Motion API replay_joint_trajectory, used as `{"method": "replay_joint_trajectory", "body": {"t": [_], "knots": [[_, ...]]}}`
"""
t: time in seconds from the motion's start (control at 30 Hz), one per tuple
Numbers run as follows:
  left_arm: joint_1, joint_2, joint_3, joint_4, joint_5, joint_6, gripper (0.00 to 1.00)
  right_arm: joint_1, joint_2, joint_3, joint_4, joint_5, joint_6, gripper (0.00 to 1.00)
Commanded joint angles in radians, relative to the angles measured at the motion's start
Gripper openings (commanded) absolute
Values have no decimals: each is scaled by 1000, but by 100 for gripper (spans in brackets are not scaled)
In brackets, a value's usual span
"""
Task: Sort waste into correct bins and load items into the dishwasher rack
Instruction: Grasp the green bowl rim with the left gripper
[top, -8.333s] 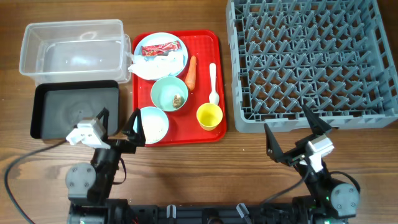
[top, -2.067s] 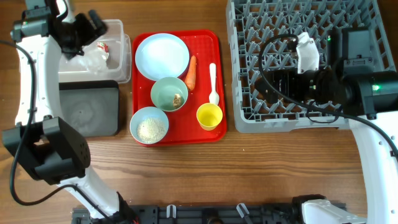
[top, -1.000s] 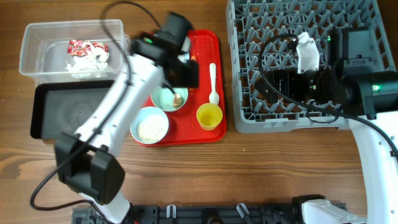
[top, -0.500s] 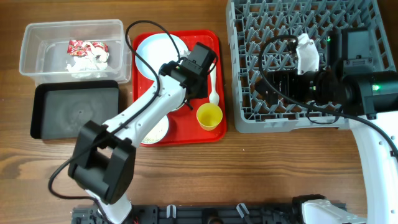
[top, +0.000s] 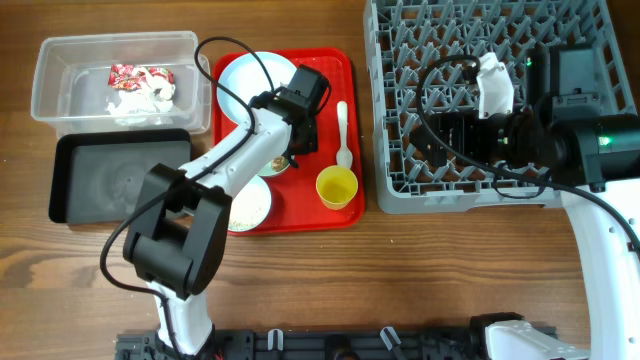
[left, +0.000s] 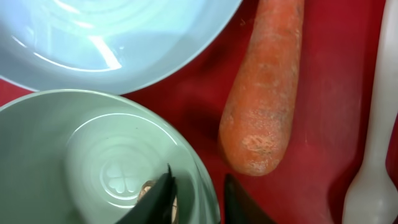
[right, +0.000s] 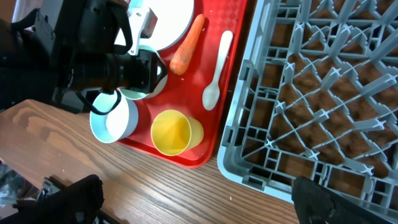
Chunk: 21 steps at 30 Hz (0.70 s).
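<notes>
My left gripper (top: 294, 140) is down on the red tray, its jaws narrowed over the rim of the mint-green bowl (left: 81, 155), one finger inside and one outside. The small brown food lump (left: 148, 190) lies by the inner finger. Just beyond are the orange carrot (left: 267, 93), the pale-blue plate (left: 118, 37) and the white spoon (left: 373, 162). The yellow cup (top: 337, 187) and the light-blue bowl (top: 250, 205) of rice sit at the tray's front. My right gripper (right: 194, 198) hangs open and empty above the grey dishwasher rack (top: 500, 100).
The clear tub (top: 60, 80) at the back left holds the red-and-white wrapper (top: 140, 74) and white tissue (top: 130, 102). The black tub (top: 120, 178) sits in front of it. The red tray (top: 335, 70) lies between the tubs and the rack.
My left arm swung from the clear tub to the tray, shifted from beside the spoon onto the mint-green bowl, and its jaws narrowed. The right arm has moved from the rack's front edge to over the rack.
</notes>
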Motion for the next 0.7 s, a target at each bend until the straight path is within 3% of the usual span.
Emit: {"method": "replay_joint_trajectory", "body": {"t": [0.0, 0.17, 0.27, 0.37, 0.43, 0.67], "knots": [[-8, 25, -10, -2, 14, 10, 21, 3, 2, 16, 5, 6, 7, 100], [-8, 29, -12, -45, 14, -26, 4, 3, 2, 16, 4, 6, 6, 100], [-8, 26, -11, -50, 44, -47, 4, 3, 2, 16, 4, 6, 6, 100], [-8, -11, -5, -58, 175, -48, 4, 3, 2, 16, 6, 7, 5, 100], [6, -79, 29, -93, 365, -51, 4, 3, 2, 16, 6, 7, 4, 100], [156, -405, 70, -267, 482, -74, 4, 3, 2, 16, 10, 6, 6, 100]]}}
